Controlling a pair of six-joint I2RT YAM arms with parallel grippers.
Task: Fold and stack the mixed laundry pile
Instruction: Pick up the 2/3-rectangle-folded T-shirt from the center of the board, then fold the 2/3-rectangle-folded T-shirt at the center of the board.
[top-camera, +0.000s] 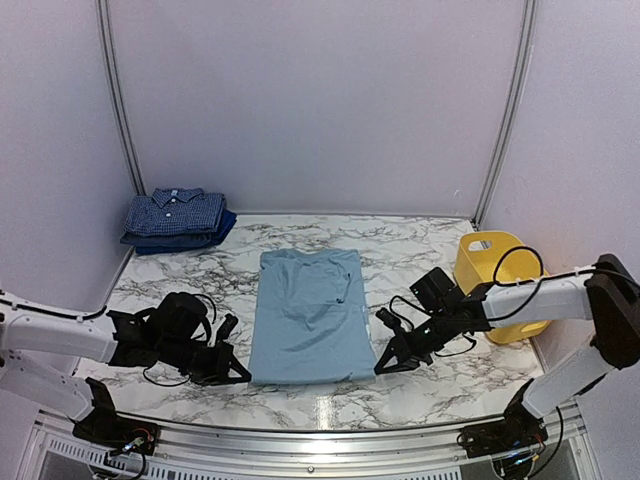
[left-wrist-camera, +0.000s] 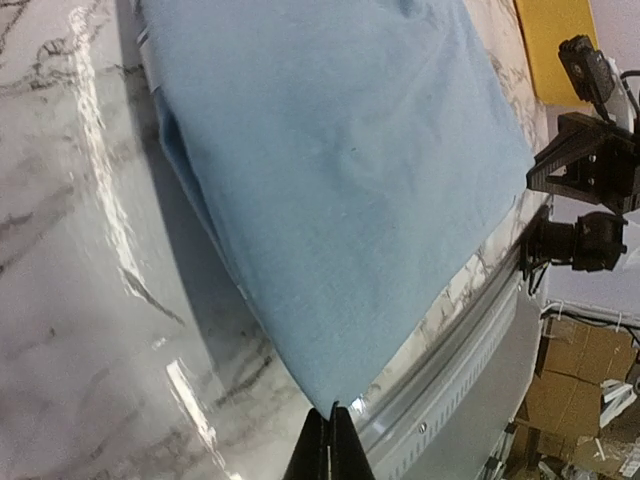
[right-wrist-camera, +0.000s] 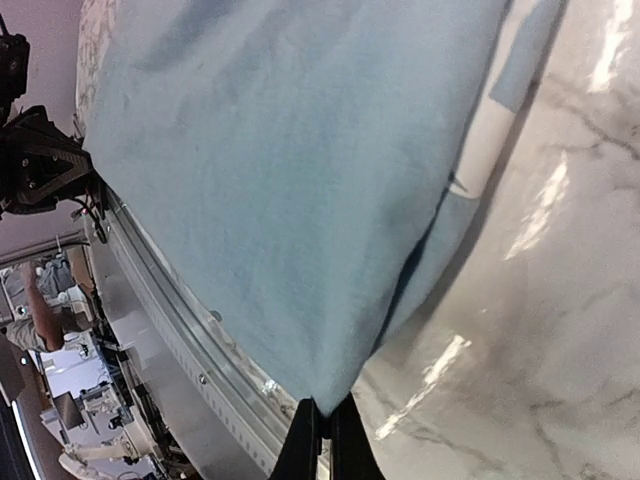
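A light-blue T-shirt (top-camera: 310, 315) lies flat in a long folded strip at the middle of the marble table. My left gripper (top-camera: 243, 375) is shut on its near left corner, and in the left wrist view that gripper (left-wrist-camera: 334, 412) pinches the cloth's tip (left-wrist-camera: 335, 395). My right gripper (top-camera: 379, 369) is shut on the near right corner; the right wrist view has that gripper (right-wrist-camera: 322, 408) closed over the shirt's point (right-wrist-camera: 325, 390). At the back left sits a folded stack: a navy checked shirt (top-camera: 175, 212) on top of a dark-blue piece (top-camera: 185, 241).
A yellow plastic tub (top-camera: 497, 275) stands at the right, just behind my right arm. The table's metal front rail (top-camera: 320, 440) runs close below both grippers. White walls enclose the back and sides.
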